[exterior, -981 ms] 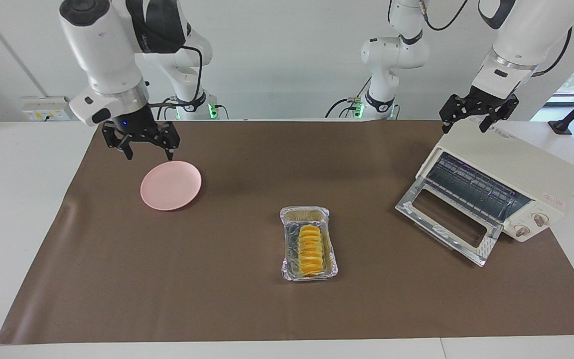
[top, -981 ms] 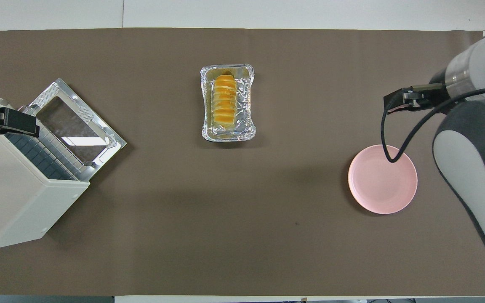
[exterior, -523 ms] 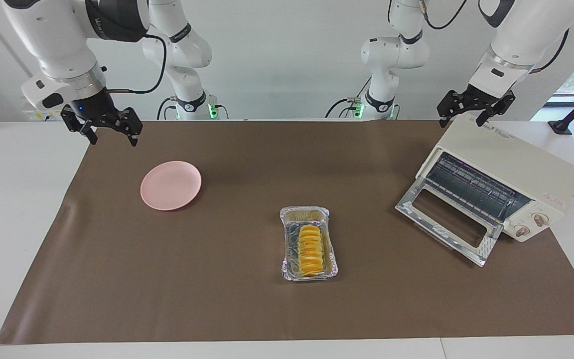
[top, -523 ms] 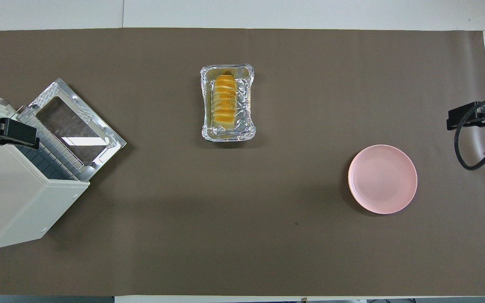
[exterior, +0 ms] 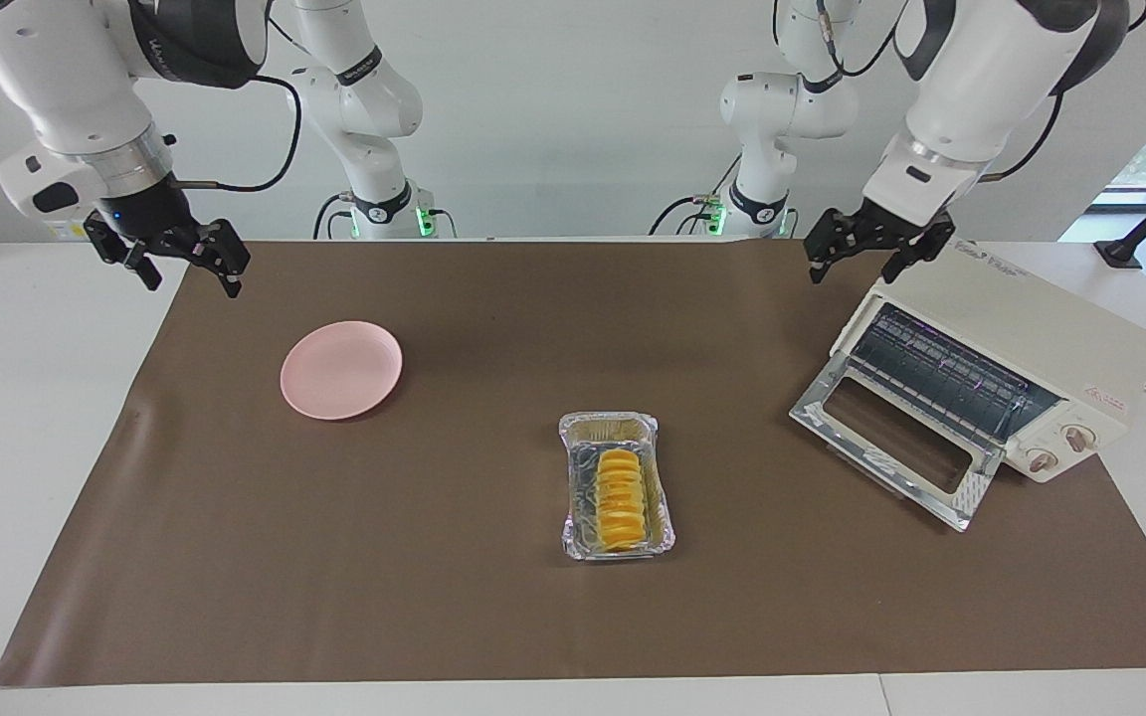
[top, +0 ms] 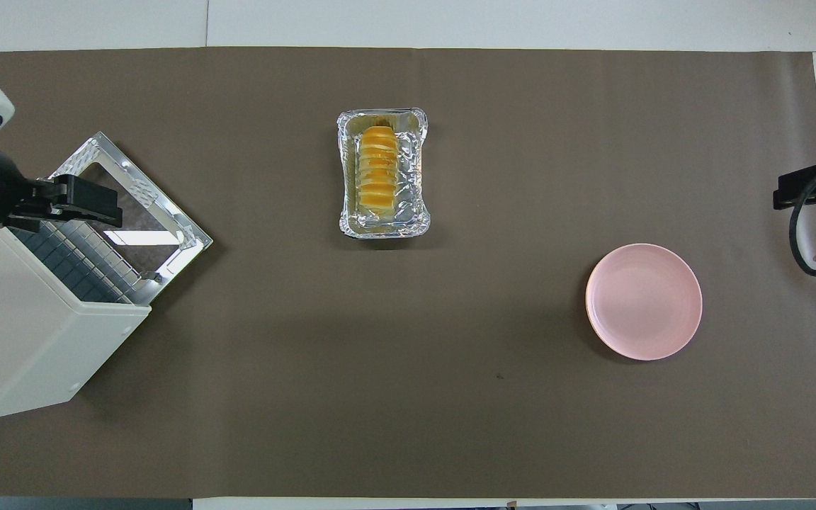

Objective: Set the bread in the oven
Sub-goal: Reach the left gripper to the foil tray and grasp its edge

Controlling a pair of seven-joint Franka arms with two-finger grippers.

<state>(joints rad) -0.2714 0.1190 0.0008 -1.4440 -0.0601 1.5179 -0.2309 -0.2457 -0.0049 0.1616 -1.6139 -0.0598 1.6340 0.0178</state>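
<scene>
Ridged yellow-orange bread (exterior: pixel 619 499) resting in crinkled silver foil tray (exterior: pixel 664 528), untouched. Cream-white boxy oven (exterior: pixel 1050 333) door down, ready for loading. Left hand (exterior: pixel 860 255) over mat beside oven, right hand (exterior: pixel 171 261) at mat's edge, both open, empty.

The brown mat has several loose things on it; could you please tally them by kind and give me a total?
Bread: 1, lying in the foil tray
Foil tray: 1
Pink plate: 1
Oven: 1, door dropped open
Total: 4
</scene>
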